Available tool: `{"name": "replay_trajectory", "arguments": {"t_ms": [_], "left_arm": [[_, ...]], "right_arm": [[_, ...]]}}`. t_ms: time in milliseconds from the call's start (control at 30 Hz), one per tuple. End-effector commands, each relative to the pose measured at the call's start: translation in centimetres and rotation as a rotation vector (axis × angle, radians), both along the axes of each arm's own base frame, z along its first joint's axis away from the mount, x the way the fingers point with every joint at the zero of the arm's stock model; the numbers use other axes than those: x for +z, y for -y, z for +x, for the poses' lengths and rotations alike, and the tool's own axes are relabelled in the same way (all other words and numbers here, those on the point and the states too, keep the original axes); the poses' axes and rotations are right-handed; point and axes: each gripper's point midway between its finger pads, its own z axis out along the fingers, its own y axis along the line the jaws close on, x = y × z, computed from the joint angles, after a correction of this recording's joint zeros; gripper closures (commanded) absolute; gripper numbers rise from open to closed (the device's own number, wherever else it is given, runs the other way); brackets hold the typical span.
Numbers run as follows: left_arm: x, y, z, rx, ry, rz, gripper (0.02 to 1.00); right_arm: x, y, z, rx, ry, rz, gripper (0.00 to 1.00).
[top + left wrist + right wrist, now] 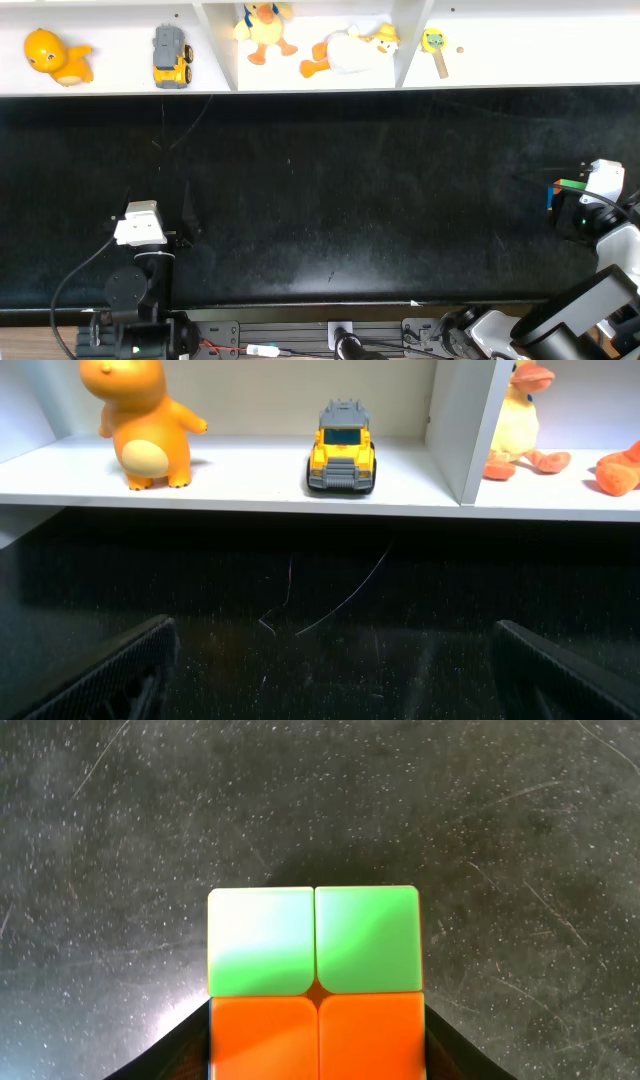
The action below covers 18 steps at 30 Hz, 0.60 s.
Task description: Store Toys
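A: From above, where is the cube (pixel 562 188)?
B: At the desk's (pixel 350 200) right side, gripped by the right tool (pixel 566 200), well apart from the shelf (pixel 300 88).
A: And the left wrist camera?
B: The left tool (pixel 335 665) gapes wide, holding nothing, facing a yellow truck (pixel 342 448) and an orange figure (pixel 145 420).
A: The right wrist?
B: Its fingers (pixel 170 1055) hug the green-and-orange cube on both sides.

No legible txt, labels or nos. anywhere, incl. toy truck (pixel 342 448) and cube (pixel 314 982).
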Motion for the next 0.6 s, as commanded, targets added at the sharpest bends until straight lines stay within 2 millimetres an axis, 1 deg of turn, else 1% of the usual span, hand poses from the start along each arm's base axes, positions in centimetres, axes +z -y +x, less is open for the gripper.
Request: {"name": "replay_trajectory", "arguments": {"t_ms": [33, 133, 167, 233, 267, 300, 433, 533, 567, 600], "left_arm": [[0.1, -0.2, -0.1, 0.01, 0.007, -0.018, 0.02], [0.1, -0.2, -0.1, 0.01, 0.007, -0.018, 0.02], [0.1, -0.2, -0.1, 0.01, 0.006, -0.019, 0.02], [0.1, -0.2, -0.1, 0.01, 0.007, -0.018, 0.02], [0.1, -0.2, -0.1, 0.01, 0.007, -0.018, 0.02], [0.1, -0.2, -0.1, 0.01, 0.007, -0.018, 0.02], [0.1, -0.2, -0.1, 0.01, 0.007, -0.018, 0.02], [0.1, -0.2, -0.1, 0.01, 0.007, -0.018, 0.02], [0.1, -0.2, -0.1, 0.01, 0.007, -0.018, 0.02], [0.1, -0.2, -0.1, 0.01, 0.007, -0.018, 0.02]], "right_arm": [[2.7, -0.5, 1.3, -0.061, 0.09, -0.001, 0.564], [4.9, -1.7, 2.5, -0.053, 0.147, -0.019, 0.564], [6.0, -2.5, 3.1, -0.04, 0.173, -0.028, 0.56], [7.0, -3.2, 3.8, -0.028, 0.202, -0.034, 0.555], [8.3, -4.1, 4.8, -0.015, 0.234, -0.038, 0.553], [9.0, -4.4, 5.4, -0.012, 0.247, -0.039, 0.553], [11.4, -4.7, 7.7, -0.022, 0.289, -0.044, 0.555], [13.2, -4.4, 9.6, -0.029, 0.326, -0.036, 0.546], [14.1, -4.1, 11.0, -0.026, 0.342, -0.032, 0.546], [14.4, -4.1, 11.7, -0.021, 0.348, -0.03, 0.544]]}}
